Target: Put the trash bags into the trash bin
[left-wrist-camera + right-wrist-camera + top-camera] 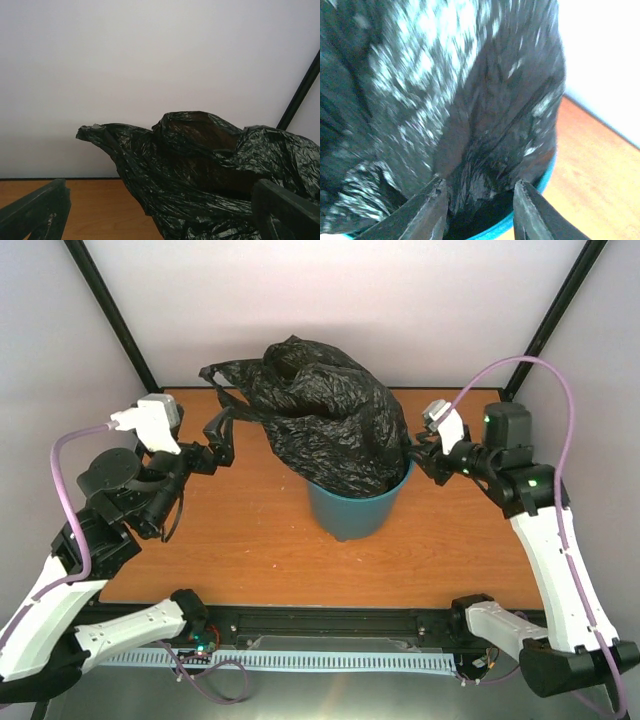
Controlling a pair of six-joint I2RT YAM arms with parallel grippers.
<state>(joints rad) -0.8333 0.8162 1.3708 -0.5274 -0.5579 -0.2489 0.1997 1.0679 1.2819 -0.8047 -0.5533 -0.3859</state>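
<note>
arms (555, 560): white shells, black joints | cables (530, 358): purple loops | claw fingers (427, 210): black

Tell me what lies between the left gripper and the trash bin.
Top view: only bare tabletop, though the trash bag bulging from the bin overhangs it toward the left gripper.
</note>
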